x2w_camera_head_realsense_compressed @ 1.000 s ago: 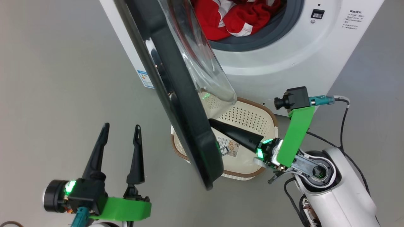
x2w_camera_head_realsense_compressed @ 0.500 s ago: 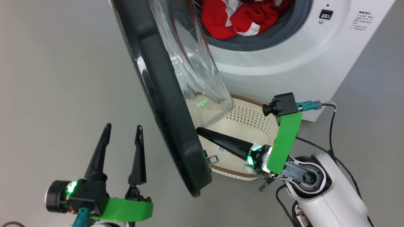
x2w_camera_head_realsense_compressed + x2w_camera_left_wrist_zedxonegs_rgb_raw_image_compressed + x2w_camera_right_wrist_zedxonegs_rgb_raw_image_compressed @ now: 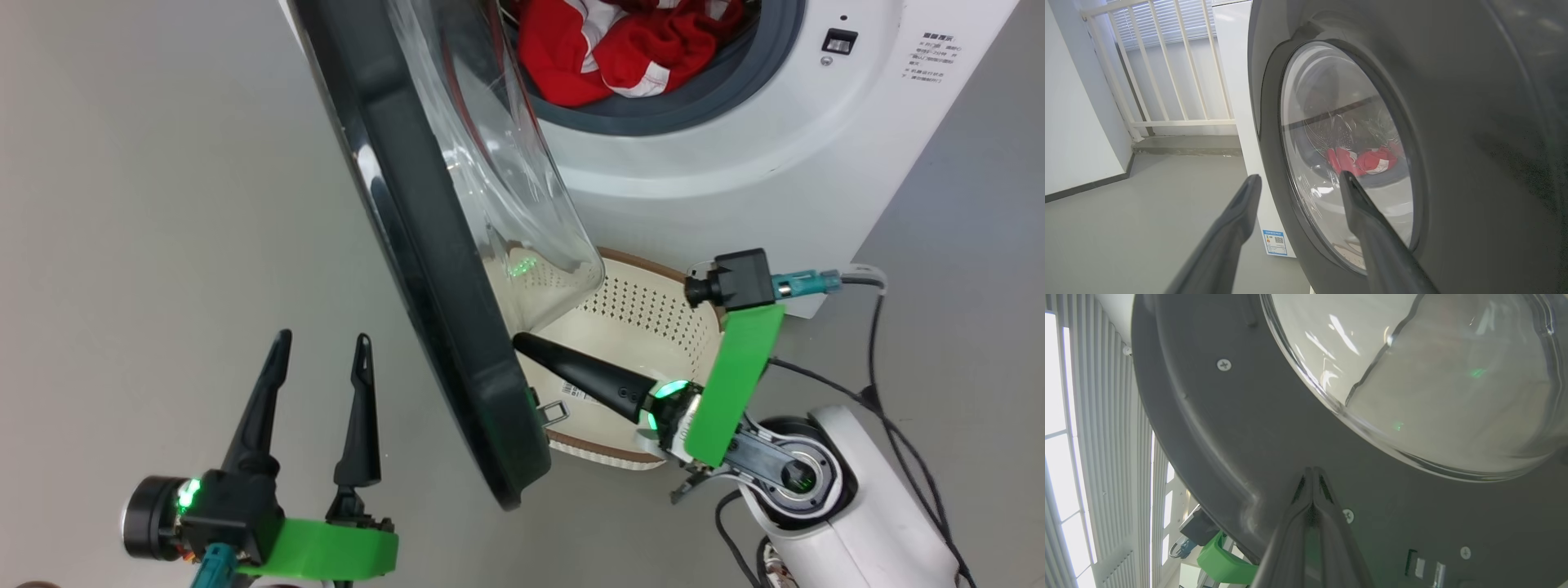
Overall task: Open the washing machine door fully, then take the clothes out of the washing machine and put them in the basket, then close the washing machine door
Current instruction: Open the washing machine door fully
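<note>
The left tool (image 3: 322, 336) (image 3: 1300, 175) hovers over the plain grey floor (image 3: 122, 163), its two long dark fingers spread wide and holding nothing. Ahead of it and to its left in the left wrist view stands a white barred railing (image 3: 1167, 61). Just to its right rises the large round washing machine door (image 3: 441, 269) (image 3: 1474, 122) (image 3: 1229, 428) with its glossy black rim, swung out and standing between the two tools. Through its bulging clear glass bowl (image 3: 506, 188) the left wrist view shows the bright red clothes (image 3: 1367, 159) with white trim, so the door blocks this tool from the drum. A small blue label (image 3: 1276, 241) sits low on the white boxy washing machine (image 3: 1233, 61) (image 3: 735, 163).

On the door's far side, the right tool (image 3: 522, 340) (image 3: 1312, 468) has its fingers pressed together on nothing, tips at the rim's inner face below the bowl; whether they touch it I cannot tell. A metal latch (image 3: 555, 411) juts from the rim just beside it. Beneath this tool sits the cream perforated plastic basket (image 3: 653, 310) with a brown woven-look rim and a sticker (image 3: 575, 390) on its bottom. Ahead of it the clothes (image 3: 604, 49) lie in the drum. A black cable (image 3: 882, 327) trails to its right.
</note>
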### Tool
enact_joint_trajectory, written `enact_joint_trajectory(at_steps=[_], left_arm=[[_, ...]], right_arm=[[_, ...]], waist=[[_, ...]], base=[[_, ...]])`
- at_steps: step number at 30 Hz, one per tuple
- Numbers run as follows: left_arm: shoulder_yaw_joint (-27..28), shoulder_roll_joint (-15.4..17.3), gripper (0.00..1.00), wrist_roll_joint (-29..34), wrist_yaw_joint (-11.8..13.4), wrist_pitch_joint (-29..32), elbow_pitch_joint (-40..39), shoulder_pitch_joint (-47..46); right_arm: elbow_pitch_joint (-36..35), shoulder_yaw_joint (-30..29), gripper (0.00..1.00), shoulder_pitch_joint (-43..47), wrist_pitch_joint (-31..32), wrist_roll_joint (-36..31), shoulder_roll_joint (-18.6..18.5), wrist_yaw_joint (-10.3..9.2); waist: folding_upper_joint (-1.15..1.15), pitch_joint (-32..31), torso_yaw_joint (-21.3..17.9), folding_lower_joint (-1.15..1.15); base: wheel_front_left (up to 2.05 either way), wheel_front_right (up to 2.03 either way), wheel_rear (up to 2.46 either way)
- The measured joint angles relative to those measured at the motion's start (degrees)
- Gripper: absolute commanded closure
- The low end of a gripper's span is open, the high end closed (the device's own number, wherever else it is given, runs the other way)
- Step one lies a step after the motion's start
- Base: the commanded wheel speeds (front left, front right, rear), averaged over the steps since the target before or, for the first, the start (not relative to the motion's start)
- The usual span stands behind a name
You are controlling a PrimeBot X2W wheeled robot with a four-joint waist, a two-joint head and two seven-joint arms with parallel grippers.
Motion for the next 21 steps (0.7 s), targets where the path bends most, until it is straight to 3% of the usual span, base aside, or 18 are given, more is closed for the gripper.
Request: enact_joint_trajectory(at_steps=[2,3,4,5,8,13,21], left_arm=[[-0.01,0.02,0.0,-0.01,0.0,0.0,0.04,0.0],[-0.01,0.04,0.0,-0.33,0.0,0.0,0.09,0.01],[-0.01,0.04,0.0,-0.35,0.0,0.0,0.09,0.02],[0.0,0.07,0.0,-0.35,0.0,0.0,0.08,0.04],[0.02,0.12,0.0,-0.59,0.0,0.0,0.07,0.1],[0.36,0.23,0.0,-1.55,-0.27,-0.01,-0.22,0.77],[1.25,0.89,0.0,-2.45,-0.42,-0.11,-0.26,2.08]], right_arm=[[-0.94,-1.07,0.95,1.0,-0.52,-2.29,0.15,0.0],[-1.98,-2.49,0.74,2.35,-1.51,-3.25,0.16,0.0],[-2.75,-3.22,0.22,3.09,-1.96,-3.43,0.16,0.0],[-3.41,-3.87,0.0,3.75,-2.92,-3.85,0.22,0.0],[-6.03,-5.75,0.0,5.26,-5.14,-8.47,0.26,0.0],[-13.15,-7.84,0.0,6.98,-7.06,-23.88,-0.05,0.01],[-18.16,-10.17,0.0,13.65,-11.82,-36.85,0.32,0.01]], waist=[[0.0,-0.14,-0.1,0.0],[0.0,-0.38,-0.22,0.0],[0.0,-0.49,-0.31,0.0],[0.0,-0.58,-0.39,0.0],[0.0,-0.81,-0.67,0.0],[0.0,-1.1,-1.35,0.0],[0.0,-2.49,-2.34,0.0]], base=[[0.0,0.0,0.0],[0.0,0.0,0.0],[0.0,0.0,0.0],[0.0,0.0,0.0],[0.0,0.0,0.0],[0.0,0.0,0.0],[0.0,0.0,0.0]])
